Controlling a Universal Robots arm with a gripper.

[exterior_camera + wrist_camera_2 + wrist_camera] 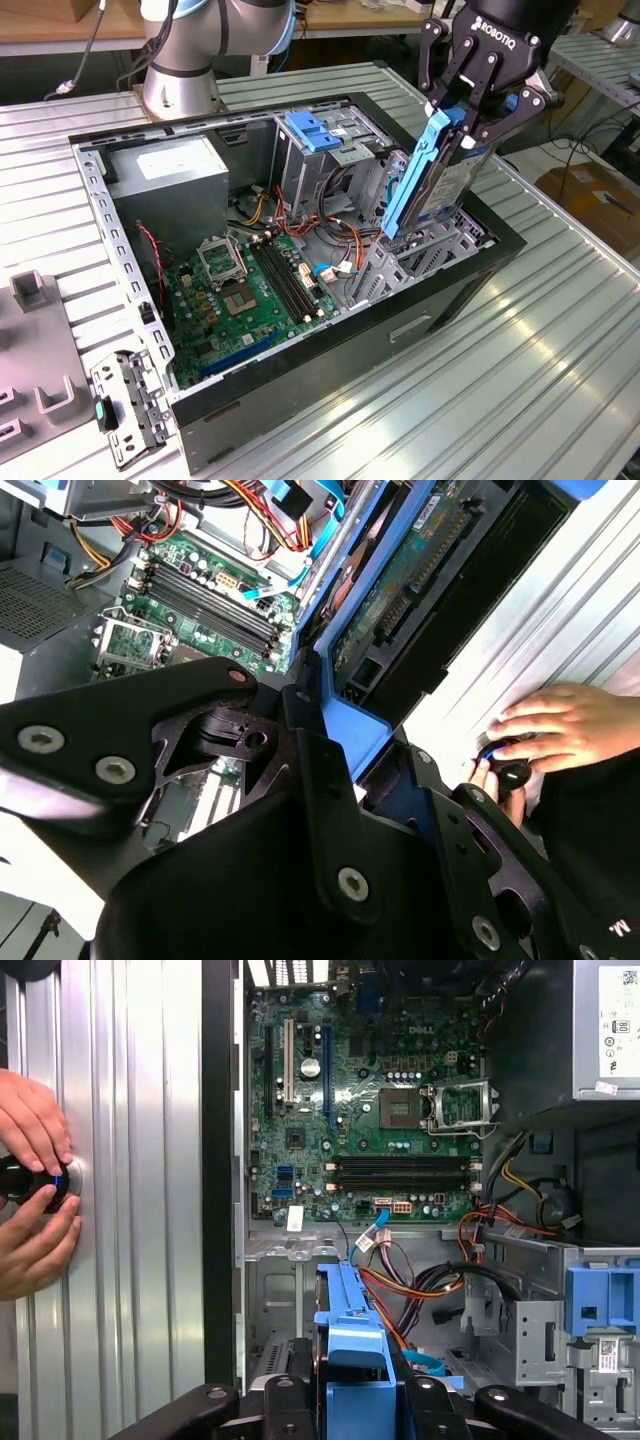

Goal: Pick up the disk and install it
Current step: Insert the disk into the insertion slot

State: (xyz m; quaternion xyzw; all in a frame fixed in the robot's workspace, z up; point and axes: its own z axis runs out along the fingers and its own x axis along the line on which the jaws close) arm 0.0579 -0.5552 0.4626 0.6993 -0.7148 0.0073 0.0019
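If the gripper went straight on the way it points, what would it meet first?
Probably the metal drive cage in the computer case. The gripper is shut on the disk, and the disk's lower end is already near that cage. Depth is unclear.

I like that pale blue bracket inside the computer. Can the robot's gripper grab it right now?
Probably not. The gripper has its jaws shut on the disk, held upright over the case near the pale blue bracket, so they are full. Nothing else seems to block the bracket.
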